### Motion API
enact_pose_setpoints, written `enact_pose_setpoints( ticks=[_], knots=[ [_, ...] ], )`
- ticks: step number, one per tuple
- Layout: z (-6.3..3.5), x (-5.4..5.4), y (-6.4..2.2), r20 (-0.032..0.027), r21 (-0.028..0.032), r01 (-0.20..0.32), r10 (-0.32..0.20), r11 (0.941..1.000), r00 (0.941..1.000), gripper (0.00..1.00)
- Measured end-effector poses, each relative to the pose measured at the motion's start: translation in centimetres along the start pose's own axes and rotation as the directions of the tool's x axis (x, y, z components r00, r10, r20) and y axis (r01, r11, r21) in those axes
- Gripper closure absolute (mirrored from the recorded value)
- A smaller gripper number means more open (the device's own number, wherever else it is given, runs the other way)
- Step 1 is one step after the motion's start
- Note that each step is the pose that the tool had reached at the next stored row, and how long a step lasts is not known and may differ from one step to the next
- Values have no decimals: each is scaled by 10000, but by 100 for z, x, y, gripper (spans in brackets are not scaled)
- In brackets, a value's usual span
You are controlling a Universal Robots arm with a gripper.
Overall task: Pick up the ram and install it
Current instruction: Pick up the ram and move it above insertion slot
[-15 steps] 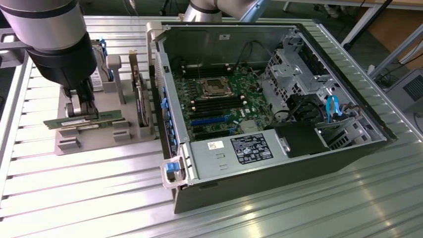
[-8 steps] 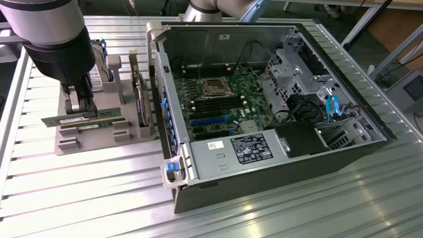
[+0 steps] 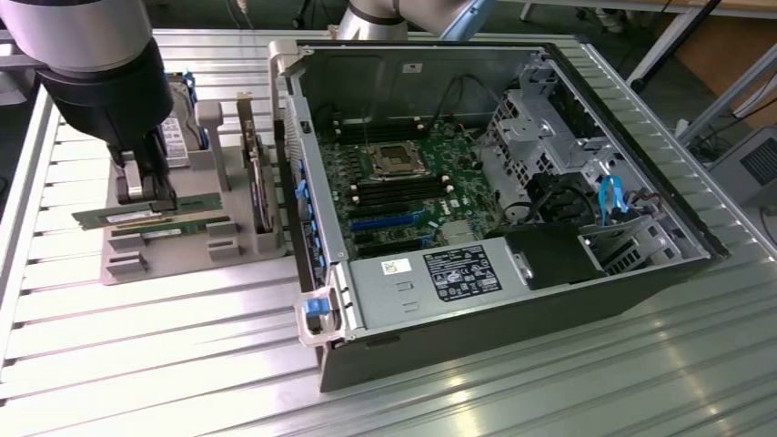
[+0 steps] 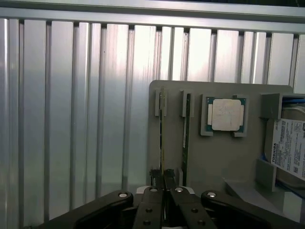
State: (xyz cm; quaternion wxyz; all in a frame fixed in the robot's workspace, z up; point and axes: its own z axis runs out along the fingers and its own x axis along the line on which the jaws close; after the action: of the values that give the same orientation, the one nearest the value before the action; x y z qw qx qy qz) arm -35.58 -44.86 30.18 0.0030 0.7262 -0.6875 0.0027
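At the exterior view's left we see the gripper (image 3: 152, 194) come down over a grey holder (image 3: 182, 259) on the slatted metal table (image 3: 146, 364). In the wrist view its jaws are pressed in on the thin top edge of the ram (image 4: 162, 143), pinching it near the middle of its length. The ram (image 3: 104, 218) is held on edge in the air above the holder's near-left side. Its long axis runs across the exterior view from left to right, about level, and its white label strip faces us, the print too small to read. Just beside it, a second stick (image 3: 182, 234) stands parallel in the holder. Further along the holder, the wrist view shows 1 square processor chip (image 4: 226, 114) seated in its own recess. Beyond that a hard drive (image 4: 290, 148) stands in a pocket, and its white label reads TOSHIBA. To the exterior view's right, the open computer case (image 3: 680, 228) lies on its side on the table. Inside it are the green motherboard (image 3: 419, 196) and, at the near end, a power supply (image 3: 461, 273) with a black and white label that we cannot read.
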Motion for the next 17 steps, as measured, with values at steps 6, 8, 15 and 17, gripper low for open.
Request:
enact_pose_setpoints(
  ticks=[6, 8, 15, 17],
  knots=[
    [-55, 0, 0, 0, -1, 0, 0, 10000, 10000, 88],
    [-70, 0, 0, 0, 0, 0, 0, 10000, 10000, 88],
    [-123, 1, 0, 0, -1, 0, 0, 10000, 10000, 88],
    [-135, 1, 0, 0, -1, 0, 0, 10000, 10000, 88]
  ],
)
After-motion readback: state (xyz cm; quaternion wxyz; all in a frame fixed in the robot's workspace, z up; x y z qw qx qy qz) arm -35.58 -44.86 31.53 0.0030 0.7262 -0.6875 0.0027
